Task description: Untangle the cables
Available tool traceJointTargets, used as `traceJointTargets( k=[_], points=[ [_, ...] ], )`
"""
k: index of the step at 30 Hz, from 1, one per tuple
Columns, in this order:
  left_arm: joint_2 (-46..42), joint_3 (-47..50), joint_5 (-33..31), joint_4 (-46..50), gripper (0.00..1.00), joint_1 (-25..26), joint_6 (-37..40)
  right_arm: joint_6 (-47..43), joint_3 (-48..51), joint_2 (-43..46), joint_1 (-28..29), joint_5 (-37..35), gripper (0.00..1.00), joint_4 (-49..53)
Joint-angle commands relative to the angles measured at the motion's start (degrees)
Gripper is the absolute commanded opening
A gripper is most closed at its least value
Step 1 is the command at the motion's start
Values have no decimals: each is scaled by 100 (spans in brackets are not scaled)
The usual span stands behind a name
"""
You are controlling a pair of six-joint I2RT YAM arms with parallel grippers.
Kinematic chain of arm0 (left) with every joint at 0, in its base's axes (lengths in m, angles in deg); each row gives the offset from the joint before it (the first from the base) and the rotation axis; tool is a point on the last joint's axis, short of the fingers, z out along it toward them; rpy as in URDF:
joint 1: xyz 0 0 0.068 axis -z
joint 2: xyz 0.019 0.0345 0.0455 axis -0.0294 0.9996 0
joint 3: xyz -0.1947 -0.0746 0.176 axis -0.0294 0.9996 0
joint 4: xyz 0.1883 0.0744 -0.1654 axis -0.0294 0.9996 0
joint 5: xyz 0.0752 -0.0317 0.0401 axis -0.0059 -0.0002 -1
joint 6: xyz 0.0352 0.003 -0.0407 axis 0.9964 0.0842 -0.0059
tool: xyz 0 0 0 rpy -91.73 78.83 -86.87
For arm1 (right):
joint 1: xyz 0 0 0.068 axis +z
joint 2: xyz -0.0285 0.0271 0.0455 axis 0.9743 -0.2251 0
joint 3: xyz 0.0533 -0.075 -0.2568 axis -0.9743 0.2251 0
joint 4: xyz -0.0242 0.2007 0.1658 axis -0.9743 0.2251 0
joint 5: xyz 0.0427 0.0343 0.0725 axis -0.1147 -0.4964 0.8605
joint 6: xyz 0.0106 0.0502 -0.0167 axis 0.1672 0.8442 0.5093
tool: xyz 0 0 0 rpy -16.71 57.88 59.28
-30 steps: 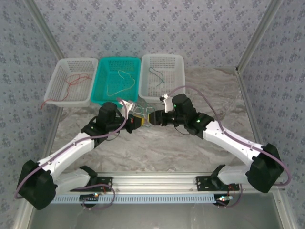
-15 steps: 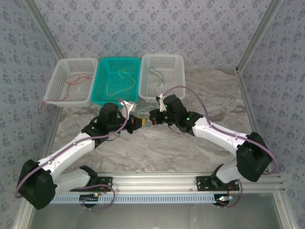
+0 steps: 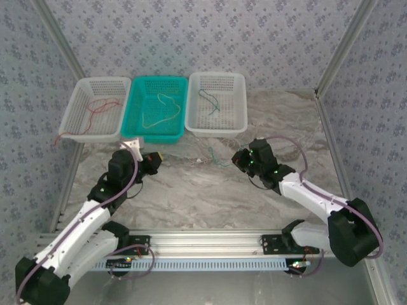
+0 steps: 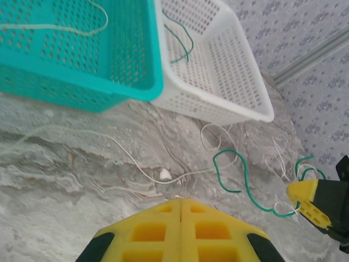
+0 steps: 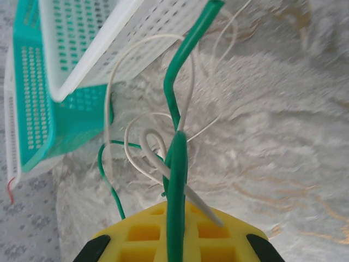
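Both arms have drawn back from their meeting point at mid-table. The left gripper (image 3: 154,157) now sits at about 9 o'clock of the loose tangle (image 3: 208,152), and the right gripper (image 3: 235,157) at about 3 o'clock. On the marble table (image 3: 191,194) lies a green cable (image 4: 240,177) looped through several pale cables (image 4: 131,155), just in front of the right white basket (image 3: 216,130). Other strands lie apart in the baskets at 12 o'clock: a red cable (image 3: 98,108) in the left white basket (image 3: 89,135), a pale strand in the teal basket (image 3: 156,133), and a green one in the right white basket.

From the left wrist, the left gripper's yellow fingers meet along their seam with nothing between them. From the right wrist, the right gripper's jaws are clamped on the green cable, which climbs out of them toward 12 o'clock. A pale strand also crosses the fingers, and I cannot tell whether it is pinched or merely draped.

These wires look light and limp. The green one seems a little springier and keeps its kinks, while the pale ones are thread-thin and likely to drag along with any pull. A sensible hold for the left gripper would be near the small white end piece (image 4: 164,174), at about 11 o'clock of its fingers and clear of the crossings, with a slow, low pull.
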Motion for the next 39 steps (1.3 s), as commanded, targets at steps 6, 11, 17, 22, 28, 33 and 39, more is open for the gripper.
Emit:
traceJointTargets(
  k=[6, 11, 17, 22, 28, 33, 39],
  points=[
    [871, -879, 1794, -404, 41, 130, 229, -1550, -572, 442, 411, 398, 0, -164],
    [1237, -1542, 1964, -17, 65, 154, 317, -2536, -955, 639, 449, 824, 0, 168],
    [2283, -2273, 2943, 90, 78, 190, 125, -2599, -1201, 631, 458, 1242, 0, 70],
    [2699, -2422, 2619, 275, 75, 352, 188, -2360, -1184, 576, 493, 1584, 0, -431],
    [2621, -2389, 2285, 138, 0, 340, -10, -2035, -1209, 688, 470, 441, 0, 149],
    [1675, -1973, 1478, 575, 0, -251, -239, -630, -192, 1463, -488, -245, 9, 121],
    [1128, -1786, 2060, 540, 0, -779, -214, -169, 559, 1882, -923, 147, 27, 244]
  ],
)
